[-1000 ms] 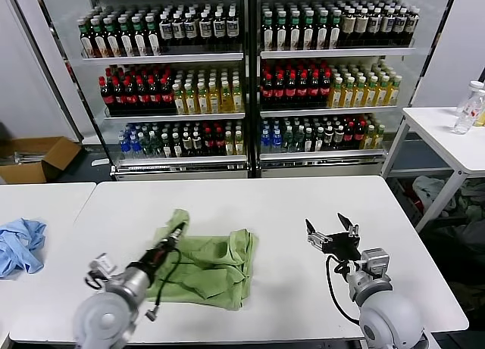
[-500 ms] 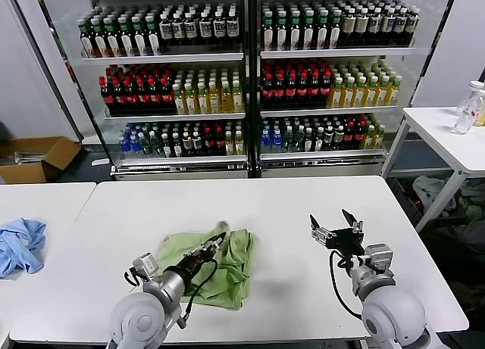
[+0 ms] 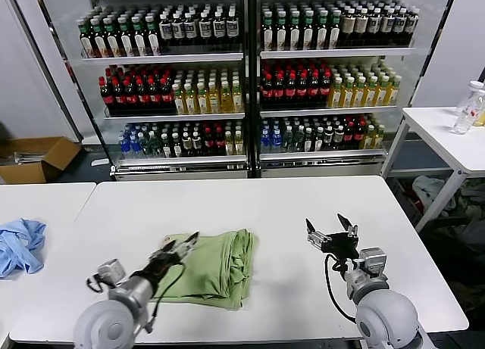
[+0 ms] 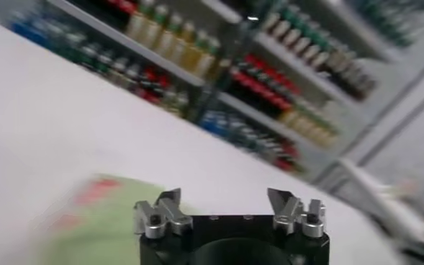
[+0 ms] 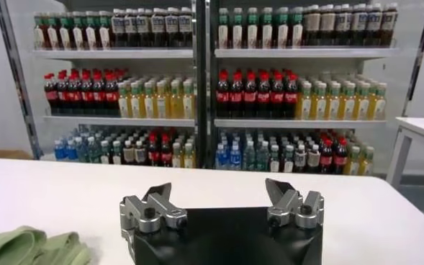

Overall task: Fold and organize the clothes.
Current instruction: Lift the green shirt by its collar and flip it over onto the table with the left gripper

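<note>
Letting go just now, with the left hand (image 3: 180, 245) spread open and drawn back over the left edge of the shirt (image 3: 211, 266), which a second ago lay half open with that edge pinched and carried rightward. Lying now as a neat folded stack on the tabletop (image 3: 288, 205), so probably one fold finished. Waiting well apart, right hand (image 3: 332, 229) open and empty.

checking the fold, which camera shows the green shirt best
The head view: the whole green shirt lies folded on the white table, with the open left pincer over its left edge. The left wrist view catches only a blurred green patch below that pincer. The right wrist view shows just a bunched edge.
</note>
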Robot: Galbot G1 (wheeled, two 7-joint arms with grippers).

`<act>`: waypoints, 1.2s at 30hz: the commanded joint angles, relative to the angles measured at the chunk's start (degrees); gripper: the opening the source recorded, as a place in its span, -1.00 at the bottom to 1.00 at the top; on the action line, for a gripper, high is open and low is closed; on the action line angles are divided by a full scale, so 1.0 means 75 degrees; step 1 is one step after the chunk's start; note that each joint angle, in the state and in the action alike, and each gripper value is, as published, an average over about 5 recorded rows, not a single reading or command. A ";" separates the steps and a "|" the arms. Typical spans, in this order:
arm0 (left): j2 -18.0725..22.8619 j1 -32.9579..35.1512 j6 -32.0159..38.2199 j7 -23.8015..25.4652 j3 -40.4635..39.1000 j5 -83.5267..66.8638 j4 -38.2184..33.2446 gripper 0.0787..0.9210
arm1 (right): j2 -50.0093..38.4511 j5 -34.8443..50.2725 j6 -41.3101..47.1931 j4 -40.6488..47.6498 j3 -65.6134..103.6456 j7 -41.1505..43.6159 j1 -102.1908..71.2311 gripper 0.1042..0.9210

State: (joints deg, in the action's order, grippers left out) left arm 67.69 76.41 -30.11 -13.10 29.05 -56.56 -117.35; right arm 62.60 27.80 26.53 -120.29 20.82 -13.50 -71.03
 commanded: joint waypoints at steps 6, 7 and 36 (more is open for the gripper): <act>-0.0197 0.0479 0.0255 0.0682 0.0320 0.1732 0.1099 0.77 | 0.0176 -0.0150 -0.0027 -0.0109 0.0030 0.0000 -0.0185 0.76; -0.0177 0.0423 0.0297 0.0722 0.0250 0.1808 0.1137 0.77 | 0.0166 -0.0151 -0.0028 -0.0137 0.0052 0.0000 -0.0208 0.76; 0.0320 0.0182 0.0375 0.1894 0.0869 -0.1176 0.1607 -0.37 | -0.0059 -0.0011 0.0014 -0.0687 0.0618 -0.0023 -0.0868 0.76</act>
State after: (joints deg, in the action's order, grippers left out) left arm 69.58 77.94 -27.65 -1.29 33.41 -54.66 -106.89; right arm 62.27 27.32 26.57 -124.95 24.89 -13.64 -76.85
